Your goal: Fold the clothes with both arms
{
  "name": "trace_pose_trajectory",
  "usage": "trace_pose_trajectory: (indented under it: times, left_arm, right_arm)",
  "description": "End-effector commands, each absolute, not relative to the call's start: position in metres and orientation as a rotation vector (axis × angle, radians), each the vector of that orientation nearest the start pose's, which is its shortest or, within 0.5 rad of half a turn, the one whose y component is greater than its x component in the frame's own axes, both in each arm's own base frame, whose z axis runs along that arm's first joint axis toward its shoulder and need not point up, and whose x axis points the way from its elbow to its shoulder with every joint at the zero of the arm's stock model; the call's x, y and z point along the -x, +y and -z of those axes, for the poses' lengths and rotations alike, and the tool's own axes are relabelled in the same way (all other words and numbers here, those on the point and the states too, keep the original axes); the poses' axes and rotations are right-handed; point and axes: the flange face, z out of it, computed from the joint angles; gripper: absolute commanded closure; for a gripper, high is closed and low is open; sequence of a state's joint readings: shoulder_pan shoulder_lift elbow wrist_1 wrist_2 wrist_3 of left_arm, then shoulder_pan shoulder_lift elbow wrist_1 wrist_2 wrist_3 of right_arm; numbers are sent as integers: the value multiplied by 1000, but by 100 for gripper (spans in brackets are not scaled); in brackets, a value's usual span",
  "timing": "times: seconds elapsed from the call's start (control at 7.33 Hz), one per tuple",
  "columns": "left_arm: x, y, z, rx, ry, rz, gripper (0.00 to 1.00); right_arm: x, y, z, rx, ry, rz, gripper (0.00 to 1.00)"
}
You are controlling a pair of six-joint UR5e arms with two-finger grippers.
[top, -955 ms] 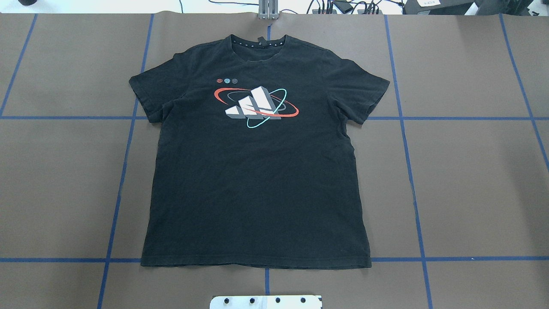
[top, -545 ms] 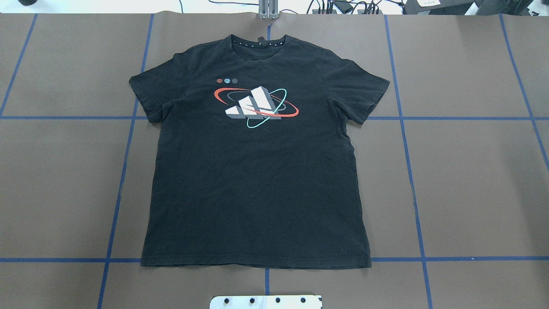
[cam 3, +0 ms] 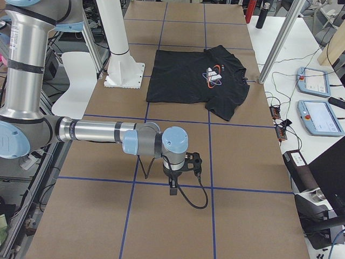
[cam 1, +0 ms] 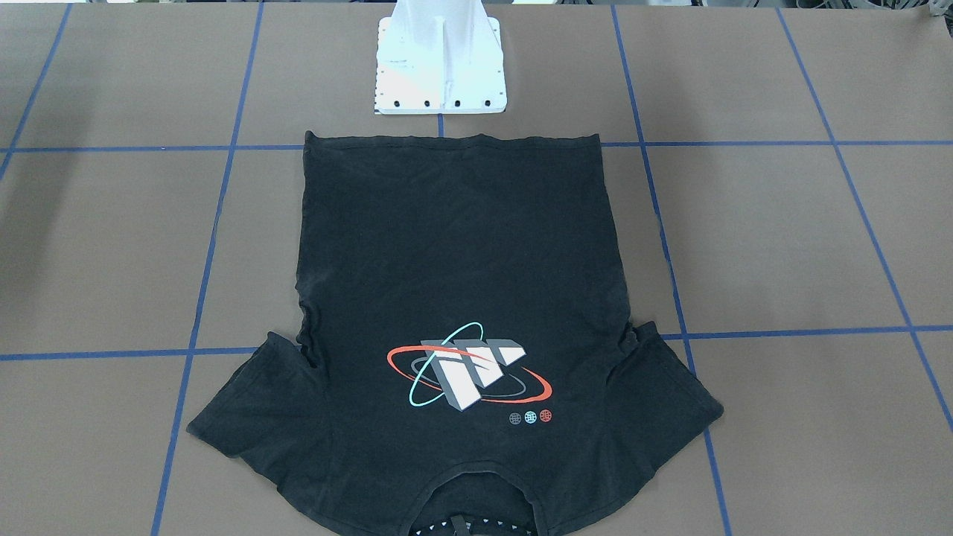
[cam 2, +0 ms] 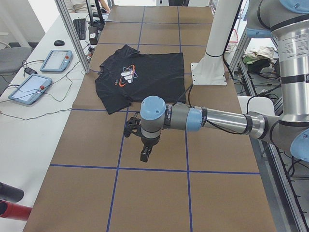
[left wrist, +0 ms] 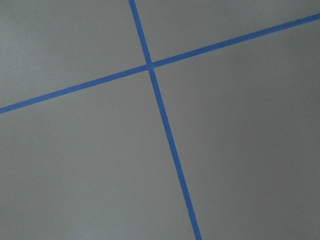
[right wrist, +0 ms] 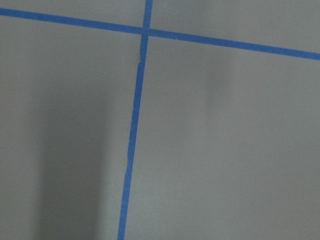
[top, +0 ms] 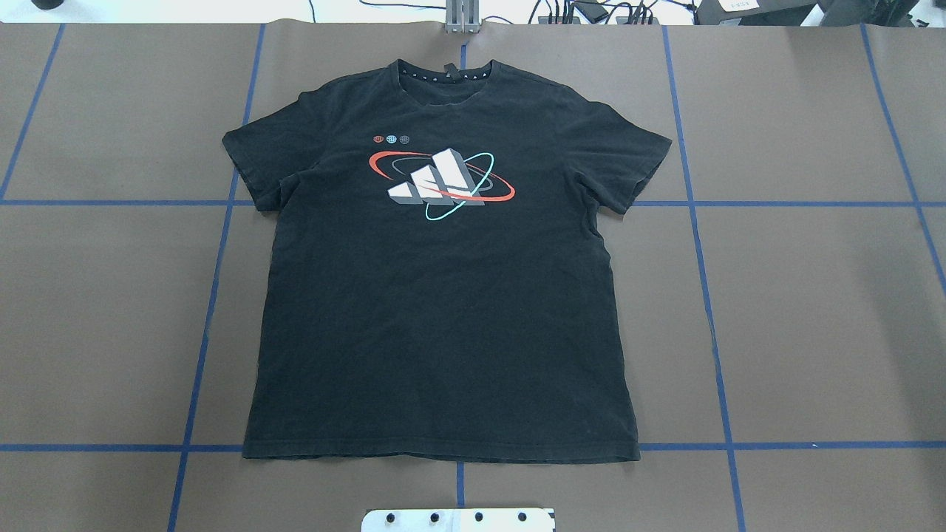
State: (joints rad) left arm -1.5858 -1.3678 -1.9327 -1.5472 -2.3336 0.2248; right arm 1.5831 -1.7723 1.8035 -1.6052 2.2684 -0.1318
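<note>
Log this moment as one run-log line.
shirt: flat, logo up, unfolded | left pincer: above table, away from shirt, opening unclear | right pincer: likewise | fold: not started

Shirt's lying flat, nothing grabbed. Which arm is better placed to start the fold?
Neither stands out. The left pincer and right pincer both hang over bare table, well clear of the shirt, one off each side. Each suits its own side.

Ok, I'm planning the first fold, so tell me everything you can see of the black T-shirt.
The black T-shirt lies flat, unfolded, print up on the brown table, sleeves spread, collar away from the robot, hem near the white base. Chest logo: white blocks, red and cyan rings. Wrinkles at the armpits; nothing on it.
</note>
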Motion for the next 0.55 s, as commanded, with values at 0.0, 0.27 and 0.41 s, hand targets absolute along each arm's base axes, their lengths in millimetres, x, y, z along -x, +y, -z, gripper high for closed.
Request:
trace_pose_trajectory:
  times: [0.0, 0.27, 0.41]
  left_arm:
    - [71, -437, -536, -313, 742, -232, 0]
    - [71, -480, -489, -401, 730, -233, 0]
    - [71, -496, -460, -489, 717, -267, 0]
  right_arm:
    - [-75, -429, -601, -134, -691, 139, 0]
    - [-75, -458, -573, -258, -684, 179, 0]
    - [-74, -471, -558, -290, -681, 188, 0]
